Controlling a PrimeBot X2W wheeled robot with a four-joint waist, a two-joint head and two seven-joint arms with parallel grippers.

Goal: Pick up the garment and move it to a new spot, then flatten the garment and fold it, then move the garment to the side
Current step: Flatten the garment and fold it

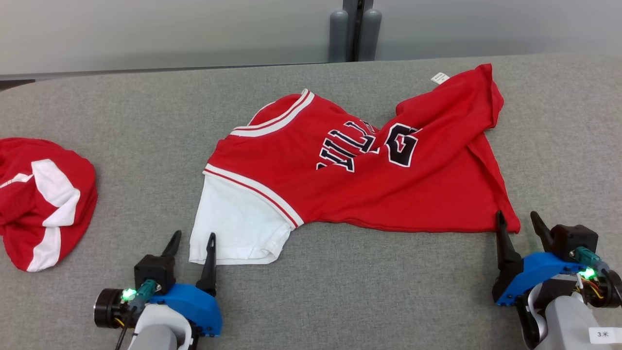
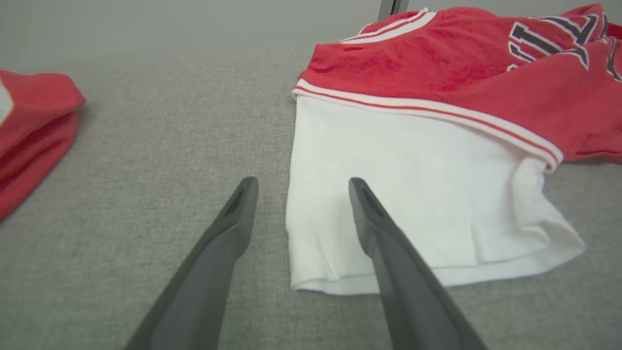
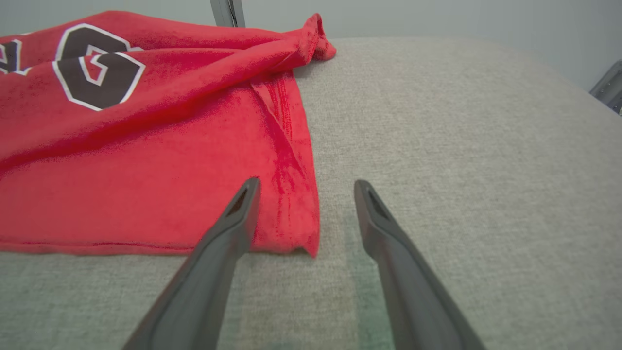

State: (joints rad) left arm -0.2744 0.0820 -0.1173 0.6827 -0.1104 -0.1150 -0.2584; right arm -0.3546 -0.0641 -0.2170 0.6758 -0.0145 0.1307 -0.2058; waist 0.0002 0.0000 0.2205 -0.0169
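Table [image 1: 340, 296]: grey fabric top. Its far edge runs across the top of the head view, and the far left corner is rounded. Two grey posts [image 1: 354, 29] stand just behind the far edge, in the middle.

Open room:
- A broad bare band lies along the near side, between the two grippers.
- A bare strip separates the sleeve [image 1: 233, 228] from a red-and-white pile [image 1: 39, 199] at the far left.
- Right of the jersey [image 1: 369, 189] the table is bare out to its rounded edge.

Jersey: red, lying crosswise at centre-right of the table, shoulders to the left and hem to the right.
- The near edge is fairly straight. The far right corner is bunched and folded over, with a white tag [image 1: 440, 78] poking out.
- A crease runs through the chest and swallows part of the dark, white-outlined lettering.
- White-and-red trim runs along the left openings.
- The white sleeve sticks out flat toward the near left.

Left gripper [image 1: 194, 235]: jaws spread, nothing between them pinched. It is low at the sleeve's near left corner, one finger over the white cloth and the other over bare table. I cannot tell if it touches.

Right gripper [image 1: 516, 214]: jaws spread and empty, straddling the jersey's near right corner. The inner finger is over red cloth, the outer over table.
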